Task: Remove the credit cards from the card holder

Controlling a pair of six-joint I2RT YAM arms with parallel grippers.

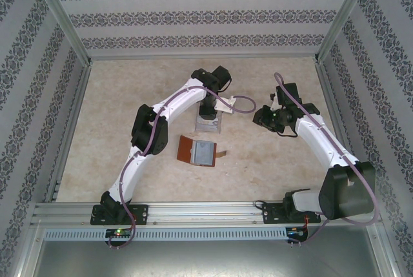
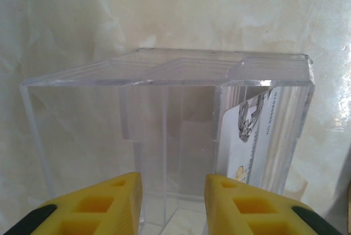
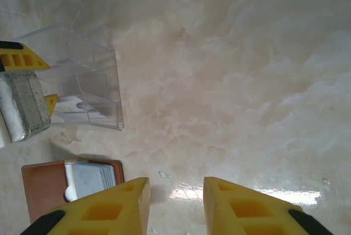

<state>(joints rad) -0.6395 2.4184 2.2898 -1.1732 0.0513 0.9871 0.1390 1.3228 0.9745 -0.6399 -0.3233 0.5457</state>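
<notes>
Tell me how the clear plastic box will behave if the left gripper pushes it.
The clear plastic box looks rigid, with thin hard walls, so it probably won't flex. It appears nearly hollow, with a card inside, so it is likely light and may slide easily on the glossy table. Pushed high up, it might tip.

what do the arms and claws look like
The left arm and right arm have white shells with black joints and a purplish cable running along each. The left claw and right claw have chunky yellow fingers with hollow square cut-outs and black trim.
</notes>
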